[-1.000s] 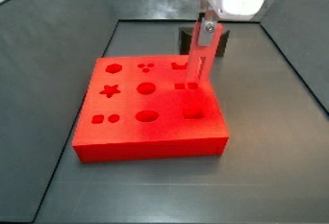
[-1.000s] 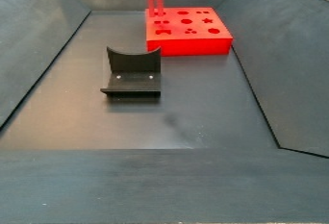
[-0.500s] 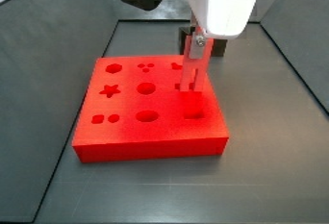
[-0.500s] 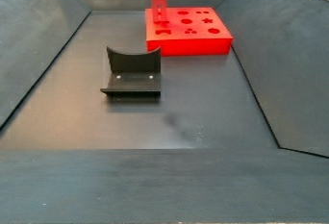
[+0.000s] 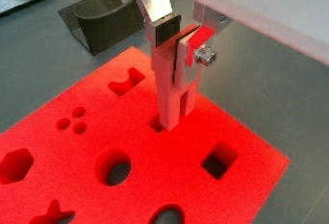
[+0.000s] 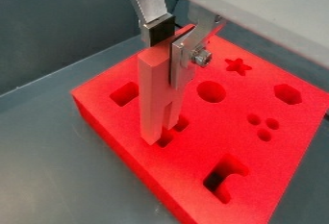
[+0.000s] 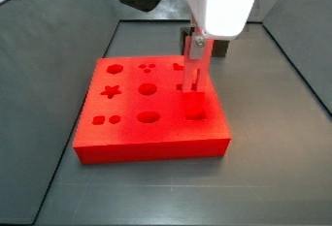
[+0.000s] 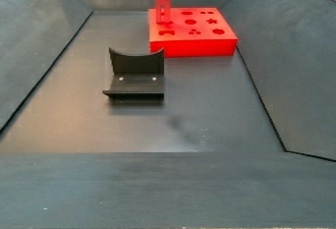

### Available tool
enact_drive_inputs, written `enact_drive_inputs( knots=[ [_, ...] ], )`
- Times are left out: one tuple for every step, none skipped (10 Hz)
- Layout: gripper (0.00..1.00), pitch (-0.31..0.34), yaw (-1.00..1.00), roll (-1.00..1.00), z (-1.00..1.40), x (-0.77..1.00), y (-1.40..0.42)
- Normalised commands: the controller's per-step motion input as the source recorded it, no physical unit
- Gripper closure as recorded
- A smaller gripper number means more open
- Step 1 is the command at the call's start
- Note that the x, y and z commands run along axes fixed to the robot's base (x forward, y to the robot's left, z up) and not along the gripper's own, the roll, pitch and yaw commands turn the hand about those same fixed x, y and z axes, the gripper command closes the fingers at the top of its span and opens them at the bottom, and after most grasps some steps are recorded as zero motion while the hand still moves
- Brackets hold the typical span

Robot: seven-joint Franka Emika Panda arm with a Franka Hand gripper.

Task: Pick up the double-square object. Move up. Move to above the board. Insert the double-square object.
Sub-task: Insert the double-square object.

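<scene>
My gripper (image 5: pixel 170 37) is shut on the double-square object (image 5: pixel 172 88), a slim salmon bar held upright. Its lower end is just over the board (image 5: pixel 257 185), the thick bright red slab with star, circle, square and hexagon recesses. Both wrist views show the silver fingers clamping the bar's upper part (image 6: pixel 157 93) over the board (image 6: pixel 276 161). In a side view the gripper (image 7: pixel 197 46) holds the bar (image 7: pixel 192 70) at the board's (image 7: pixel 143 143) back right part. In a side view the bar (image 8: pixel 163 2) stands at the board's (image 8: pixel 197 44) left end.
A dark grey U-shaped block (image 8: pixel 134 73) sits on the bin floor apart from the board; it also shows in a wrist view (image 5: pixel 96 18). Sloping dark bin walls (image 8: pixel 39 66) surround the floor.
The gripper with the bar has moved left and down over the board; the bar's lower end is now just over it. Little differs from half a second ago.
</scene>
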Motion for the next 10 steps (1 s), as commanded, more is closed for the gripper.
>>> enact_drive_inputs(
  knots=[
    [1.0, 0.0, -0.04, 0.0, -0.18, -0.47, 0.18],
    [1.0, 0.0, -0.02, 0.0, -0.34, -0.21, 0.04],
    [1.0, -0.06, -0.03, 0.0, -0.56, 0.0, 0.0],
    [1.0, -0.083, -0.01, 0.01, -0.71, 0.13, -0.05],
    [1.0, -0.067, -0.05, 0.02, -0.71, 0.27, -0.07],
    [1.0, -0.046, -0.07, 0.02, -0.63, 0.25, 0.0],
    [1.0, -0.01, -0.02, 0.01, -0.51, 0.19, 0.0],
    [1.0, 0.0, 0.0, 0.0, -0.44, 0.17, 0.02],
    [1.0, 0.0, -0.01, 0.0, -0.44, 0.11, 0.03],
    [1.0, 0.0, 0.0, 0.03, -0.43, 0.0, 0.09]
  ],
)
